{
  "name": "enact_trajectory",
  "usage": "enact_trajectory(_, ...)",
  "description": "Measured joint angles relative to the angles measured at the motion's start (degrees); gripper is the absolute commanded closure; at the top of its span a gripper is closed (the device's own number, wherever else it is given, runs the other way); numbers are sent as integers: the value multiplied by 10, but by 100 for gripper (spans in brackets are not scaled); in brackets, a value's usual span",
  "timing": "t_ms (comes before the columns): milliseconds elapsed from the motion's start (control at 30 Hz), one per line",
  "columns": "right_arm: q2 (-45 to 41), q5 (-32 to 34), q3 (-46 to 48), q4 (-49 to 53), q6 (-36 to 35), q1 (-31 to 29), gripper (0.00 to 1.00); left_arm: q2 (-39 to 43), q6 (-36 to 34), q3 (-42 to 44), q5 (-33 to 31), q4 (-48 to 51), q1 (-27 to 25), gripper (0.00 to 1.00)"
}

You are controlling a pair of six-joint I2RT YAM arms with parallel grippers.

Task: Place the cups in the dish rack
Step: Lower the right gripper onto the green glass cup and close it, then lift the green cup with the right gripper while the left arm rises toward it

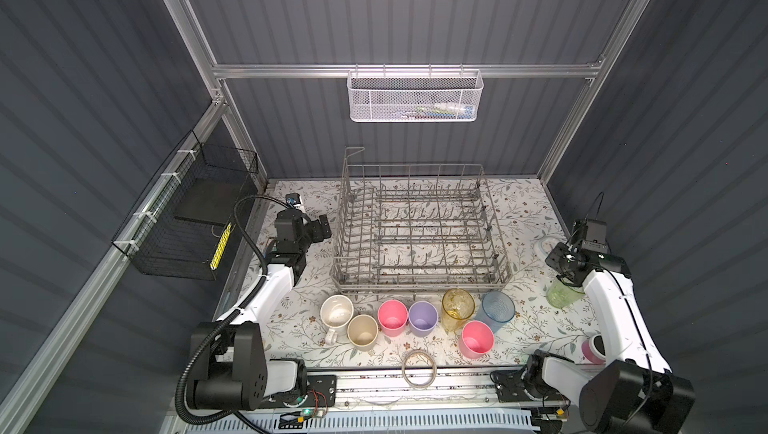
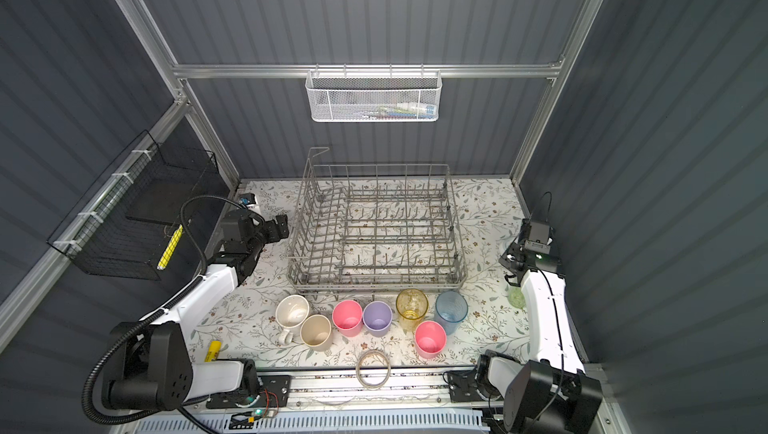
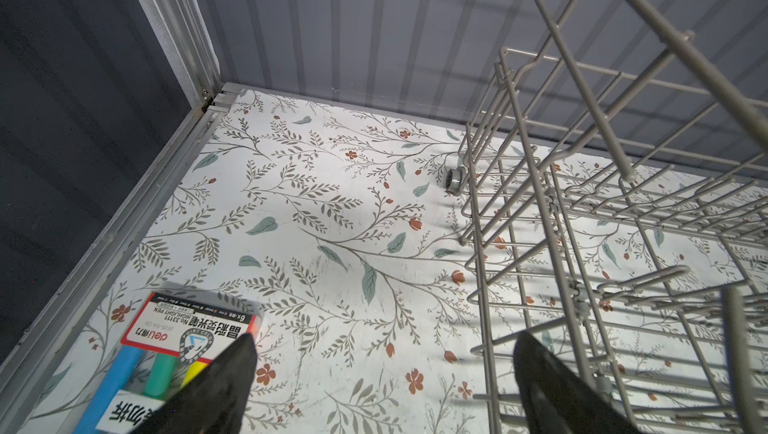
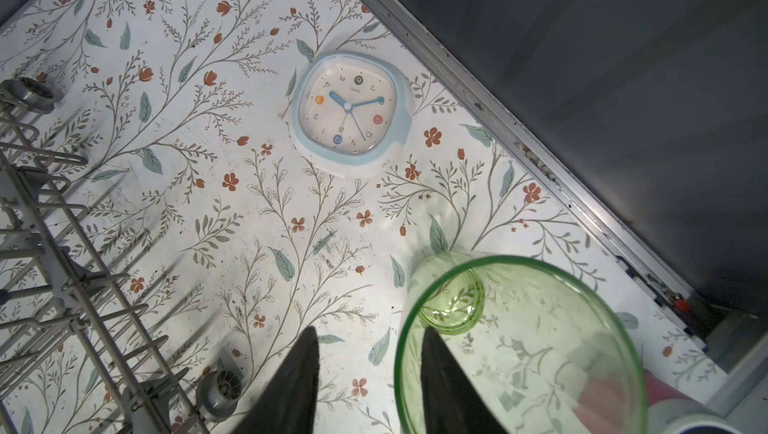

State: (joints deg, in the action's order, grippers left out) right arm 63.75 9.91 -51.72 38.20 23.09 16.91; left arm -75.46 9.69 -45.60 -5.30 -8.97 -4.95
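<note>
Desk (image 1: 532, 328), near edge: seven cups (image 1: 422, 317) upright, untouched. Farther right, green tumbler (image 4: 519, 348) stands upright, mouth up, right under right pincer (image 4: 370, 330), which is half-open with one finger inside the wall and one outside, not visibly pinching yet. Dish rack (image 1: 417, 282), empty, lies left and slightly farther. Left pincer (image 3: 386, 336) gapes wide, empty, at rack's left side.

Still life on a floral tabletop (image 4: 208, 203): a blue-rimmed clock (image 4: 353, 115) lies face-up ahead of the right gripper (image 4: 370, 330), and a highlighter pack (image 3: 174, 353) sits just beside the left gripper (image 3: 386, 336). A tape ring (image 1: 403, 369) lies well apart from both; a white mesh basket (image 1: 413, 97) hangs far beyond them.
</note>
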Motion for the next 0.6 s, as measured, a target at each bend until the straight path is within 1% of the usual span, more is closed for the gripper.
enact_trajectory(200, 2, 4, 14, -9, 0, 6, 62, 0, 0, 0, 4, 0, 0, 4)
enact_trajectory(400, 21, 6, 22, -16, 0, 13, 63, -1, 0, -1, 4, 0, 0, 4)
enact_trajectory(600, 31, 6, 25, -18, 0, 16, 68, -1, 0, -1, 4, 0, 0, 4)
